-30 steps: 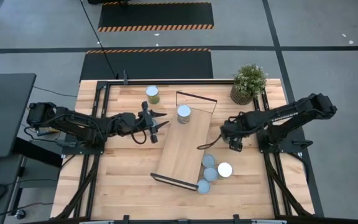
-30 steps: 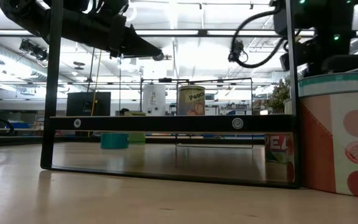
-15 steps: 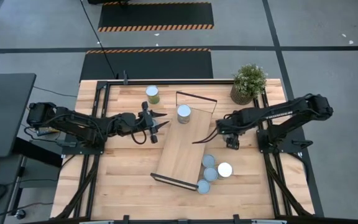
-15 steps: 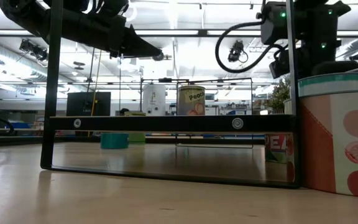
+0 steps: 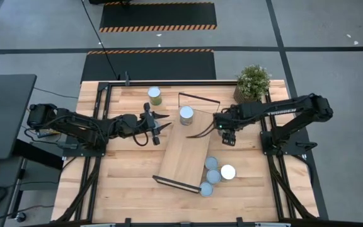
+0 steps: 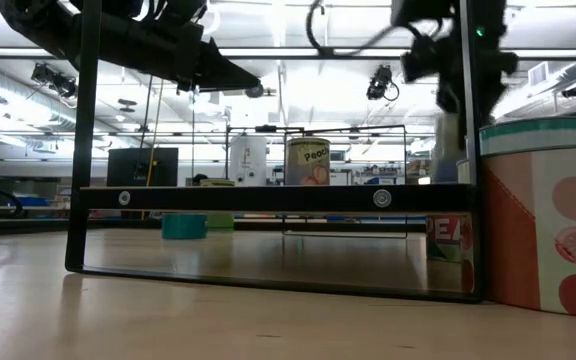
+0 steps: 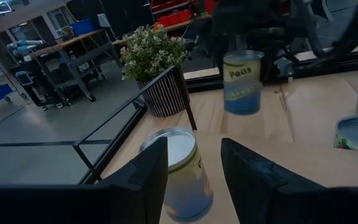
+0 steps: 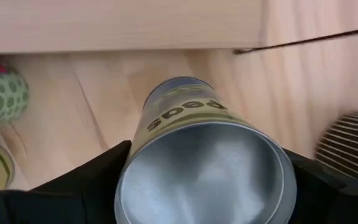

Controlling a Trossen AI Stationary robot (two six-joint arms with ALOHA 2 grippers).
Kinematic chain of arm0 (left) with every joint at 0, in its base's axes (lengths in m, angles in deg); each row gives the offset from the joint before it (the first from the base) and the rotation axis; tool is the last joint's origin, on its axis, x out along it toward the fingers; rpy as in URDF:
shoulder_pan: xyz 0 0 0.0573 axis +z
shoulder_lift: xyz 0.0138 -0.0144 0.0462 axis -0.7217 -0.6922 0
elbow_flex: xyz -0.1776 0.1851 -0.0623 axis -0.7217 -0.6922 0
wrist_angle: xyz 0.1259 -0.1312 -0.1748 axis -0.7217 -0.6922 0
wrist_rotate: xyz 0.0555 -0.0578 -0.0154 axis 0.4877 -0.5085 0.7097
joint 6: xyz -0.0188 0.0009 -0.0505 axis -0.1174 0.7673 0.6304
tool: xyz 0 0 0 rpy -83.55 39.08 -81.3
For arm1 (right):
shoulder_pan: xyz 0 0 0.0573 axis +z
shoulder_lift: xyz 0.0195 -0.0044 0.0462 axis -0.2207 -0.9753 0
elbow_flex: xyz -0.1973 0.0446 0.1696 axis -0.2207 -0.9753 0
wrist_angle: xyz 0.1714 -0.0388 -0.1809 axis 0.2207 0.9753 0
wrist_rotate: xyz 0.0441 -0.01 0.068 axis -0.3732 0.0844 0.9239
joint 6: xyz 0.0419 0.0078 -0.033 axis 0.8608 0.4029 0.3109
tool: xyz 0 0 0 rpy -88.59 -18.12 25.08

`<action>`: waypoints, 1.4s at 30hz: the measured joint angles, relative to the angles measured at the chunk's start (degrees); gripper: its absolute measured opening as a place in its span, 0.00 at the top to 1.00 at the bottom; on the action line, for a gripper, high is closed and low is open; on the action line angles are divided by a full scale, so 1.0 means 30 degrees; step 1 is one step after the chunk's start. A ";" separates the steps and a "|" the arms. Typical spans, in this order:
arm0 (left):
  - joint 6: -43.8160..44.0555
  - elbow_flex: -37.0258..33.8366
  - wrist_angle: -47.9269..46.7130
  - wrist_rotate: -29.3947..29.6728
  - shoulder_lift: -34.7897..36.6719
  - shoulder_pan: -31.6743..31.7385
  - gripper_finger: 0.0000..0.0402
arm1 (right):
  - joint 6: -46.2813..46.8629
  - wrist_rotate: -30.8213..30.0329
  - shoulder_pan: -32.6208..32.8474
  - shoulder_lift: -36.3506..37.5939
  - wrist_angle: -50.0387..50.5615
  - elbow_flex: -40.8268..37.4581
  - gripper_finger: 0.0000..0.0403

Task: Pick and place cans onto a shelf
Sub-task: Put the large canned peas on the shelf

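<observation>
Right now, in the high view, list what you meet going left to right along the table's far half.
Left gripper → green-sided can → can on the shelf → right gripper → potted plant.

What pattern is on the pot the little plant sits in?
The plant pot has dark and pale vertical stripes, clearest in the left wrist view.

Industrial lab: hazard-striped floor mats [image 5: 158, 26], ceiling strip lights [image 6: 268, 55], workbenches [image 7: 73, 46].

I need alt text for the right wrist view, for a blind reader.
The right tool holds a peas can above the wooden table. The shelf edge lies beyond, with other cans to one side and a striped plant pot opposite.
</observation>
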 joint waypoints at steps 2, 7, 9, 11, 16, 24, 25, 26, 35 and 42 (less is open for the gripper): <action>0.0017 0.0015 0.0030 0.0000 0.0000 0.0000 0.61 | -0.0070 -0.0011 -0.0177 -0.0546 0.0394 0.1047 0.18; 0.0029 0.0022 0.0173 0.0000 0.0000 0.0000 0.61 | -0.1574 0.0019 -0.0504 -0.3123 0.0935 0.4260 0.18; 0.0029 0.0022 0.0097 0.0000 0.0000 0.0000 0.61 | -0.2412 0.0055 -0.0609 -0.4306 0.1228 0.5743 0.18; 0.0027 0.0022 -0.0061 0.0000 0.0000 0.0000 0.61 | -0.3181 0.0061 -0.0794 -0.5336 0.1394 0.7221 0.18; 0.0022 0.0022 -0.0428 0.0000 0.0000 0.0000 0.61 | -0.4514 0.0329 -0.1654 -0.7726 0.2392 1.0206 0.18; 0.0007 0.0015 -0.1149 0.0000 0.0000 0.0000 0.61 | -0.5677 0.1483 -0.2963 -0.9798 0.3370 1.1845 0.17; 0.0007 0.0015 -0.1154 0.0000 0.0000 0.0000 0.61 | -0.5833 0.1696 -0.3094 -0.9846 0.3418 1.1830 0.17; 0.0015 0.0015 -0.1106 0.0007 0.0000 0.0005 0.61 | -0.5940 0.1891 -0.3196 -0.9936 0.3401 1.1830 0.17; -0.0007 0.0015 -0.1095 0.0007 0.0000 0.0000 0.61 | -0.6595 0.2295 -0.3800 -1.0060 0.3278 1.1815 0.16; 0.0000 0.0015 -0.1280 0.0007 0.0000 0.0000 0.61 | -0.6649 0.2539 -0.3795 -1.0060 0.2852 1.1815 0.08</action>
